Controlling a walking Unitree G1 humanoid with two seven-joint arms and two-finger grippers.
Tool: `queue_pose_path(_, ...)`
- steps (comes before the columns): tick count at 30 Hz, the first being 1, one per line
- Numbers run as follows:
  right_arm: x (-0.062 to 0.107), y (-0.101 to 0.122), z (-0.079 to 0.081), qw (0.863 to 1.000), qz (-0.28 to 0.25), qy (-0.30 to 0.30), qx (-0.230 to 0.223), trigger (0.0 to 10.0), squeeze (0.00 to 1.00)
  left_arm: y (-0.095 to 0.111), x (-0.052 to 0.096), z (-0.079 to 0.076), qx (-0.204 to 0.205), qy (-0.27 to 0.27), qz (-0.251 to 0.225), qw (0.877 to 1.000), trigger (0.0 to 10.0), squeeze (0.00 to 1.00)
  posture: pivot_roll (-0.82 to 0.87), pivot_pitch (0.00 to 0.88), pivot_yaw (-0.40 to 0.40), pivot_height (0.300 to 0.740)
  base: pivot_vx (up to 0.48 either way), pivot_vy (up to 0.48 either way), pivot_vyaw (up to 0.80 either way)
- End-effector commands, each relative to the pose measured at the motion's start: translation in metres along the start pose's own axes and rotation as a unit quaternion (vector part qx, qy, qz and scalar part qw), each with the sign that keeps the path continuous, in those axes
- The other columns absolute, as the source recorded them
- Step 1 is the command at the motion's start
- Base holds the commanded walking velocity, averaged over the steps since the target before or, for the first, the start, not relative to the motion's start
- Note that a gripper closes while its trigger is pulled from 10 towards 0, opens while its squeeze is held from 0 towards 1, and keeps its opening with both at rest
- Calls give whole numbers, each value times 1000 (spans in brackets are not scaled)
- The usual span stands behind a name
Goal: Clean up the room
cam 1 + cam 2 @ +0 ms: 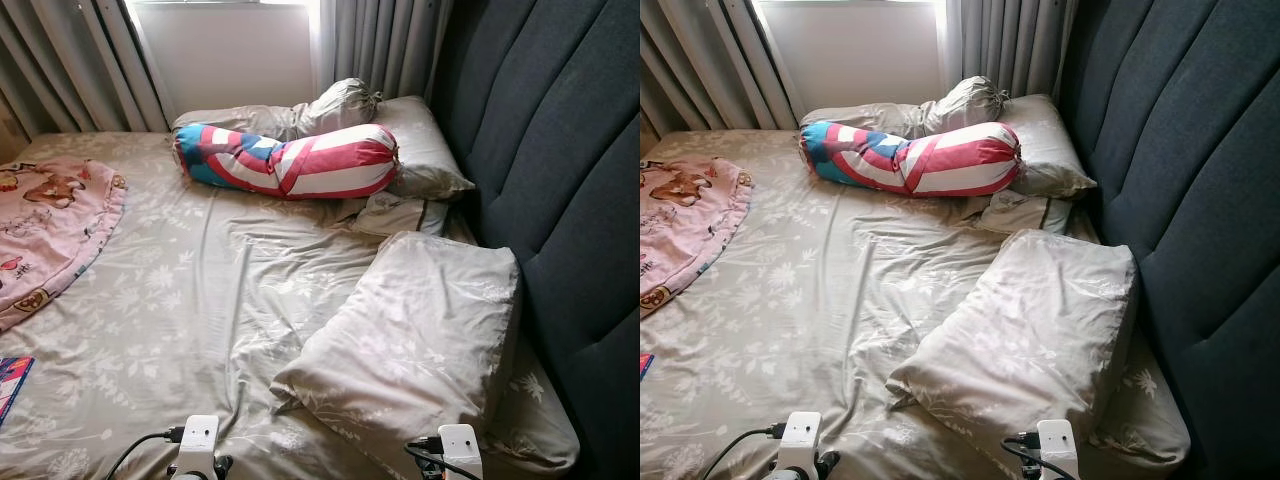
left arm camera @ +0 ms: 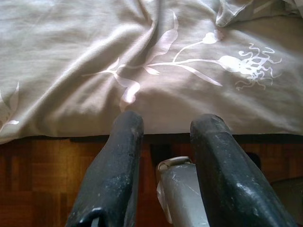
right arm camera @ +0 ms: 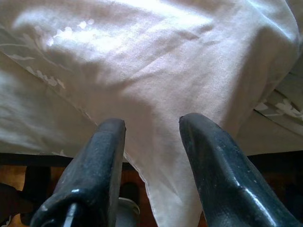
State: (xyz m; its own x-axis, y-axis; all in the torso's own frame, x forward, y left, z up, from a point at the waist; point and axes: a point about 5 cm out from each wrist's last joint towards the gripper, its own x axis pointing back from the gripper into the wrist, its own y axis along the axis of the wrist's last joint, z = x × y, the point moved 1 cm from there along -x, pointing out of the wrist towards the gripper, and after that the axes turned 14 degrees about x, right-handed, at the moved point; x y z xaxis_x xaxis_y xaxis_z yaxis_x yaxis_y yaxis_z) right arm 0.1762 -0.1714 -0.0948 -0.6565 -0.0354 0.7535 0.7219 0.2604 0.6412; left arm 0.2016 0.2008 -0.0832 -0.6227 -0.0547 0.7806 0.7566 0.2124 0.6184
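Bed (image 1: 200, 300) comes first: it fills the room from the curtained window to the dark padded headboard (image 1: 560, 150), and its beige floral sheet (image 1: 180, 330) lies rumpled with folds across the middle. A large beige pillow (image 1: 410, 335) sits askew at the near side edge by the headboard, one corner hanging over that edge. At the window side a red, white and blue bolster (image 1: 290, 160) rests against two more beige pillows (image 1: 415, 150). A pink cartoon blanket (image 1: 50, 230) spills over the edge opposite the headboard.

Both arms are low at the near side edge. The left hand (image 2: 163, 125) has its fingers apart, holding nothing, just off the sheet's overhang above the wooden floor (image 2: 38, 165). The right hand (image 3: 151, 127) is likewise spread, with the large pillow's corner draped between its fingers but not pinched.

Judging from this, the step is tidying the bedding, starting with that pillow. The next move seems to call for closing the right hand on the corner and carrying it toward the other pillows.
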Motion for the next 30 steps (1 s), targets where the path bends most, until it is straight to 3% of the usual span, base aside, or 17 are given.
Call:
queue_pose_path(1, 0, -2, 0, 1000, 3, -2, 0, 10000, 0, -4, 1, 2, 1, 5, 7, 1000, 10000, 0, -86, 0, -26, 740, 0, 0, 0)
queue_pose_path(7, 1, -1, 0, 1000, -2, -7, -11, 10000, 0, -4, 1, 3, 2, 6, 6, 1000, 10000, 0, -86, 1, -24, 740, 0, 0, 0)
queue_pose_path(12, 2, -2, -2, 994, -20, -42, -98, 10000, 0, -3, 1, 3, 2, 7, 5, 1000, 10000, 0, -87, 4, -22, 740, 0, 0, 0)
queue_pose_path(13, 3, -2, -3, 990, -23, -51, -126, 10000, 94, -3, 1, 3, 2, 7, 5, 1000, 10000, 0, -86, 5, -21, 740, 0, 0, 0)
queue_pose_path(14, 3, -3, -3, 988, -25, -56, -140, 10000, 94, -4, 1, 3, 1, 7, 5, 1000, 10000, 0, -86, 5, -21, 740, 0, 0, 0)
queue_pose_path(16, 4, -4, -2, 982, -30, -63, -178, 10000, 1000, -4, 1, 4, 1, 8, 6, 1000, 10000, 0, -78, 10, -19, 740, 0, 0, 0)
queue_pose_path(19, 5, -5, -1, 978, -32, -69, -195, 10000, 1000, -5, 2, 6, 0, 9, 7, 1000, 10000, 0, -74, 17, -14, 740, 0, 0, 0)
queue_pose_path(23, 6, -7, 1, 980, -35, -74, -179, 10000, 1000, -7, 3, 9, -5, 10, 8, 1000, 10000, 0, -68, 33, -1, 740, 0, 0, 0)
queue_pose_path(24, -9, 49, -30, 976, -87, -97, -171, 10000, 1000, -8, 3, 11, -7, 9, 6, 1000, 10000, 0, -66, 42, 5, 740, 0, 0, 0)
queue_pose_path(26, -15, 95, -53, 973, -126, -110, -159, 10000, 1000, -9, 4, 12, -8, 8, 3, 1000, 10000, 0, -66, 47, 8, 740, 0, 0, 0)
queue_pose_path(30, -14, 104, -56, 973, -143, -109, -143, 10000, 1000, -9, 5, 13, -1, 1, -12, 1000, 10000, 0, -58, 62, 12, 740, 0, 0, 0)
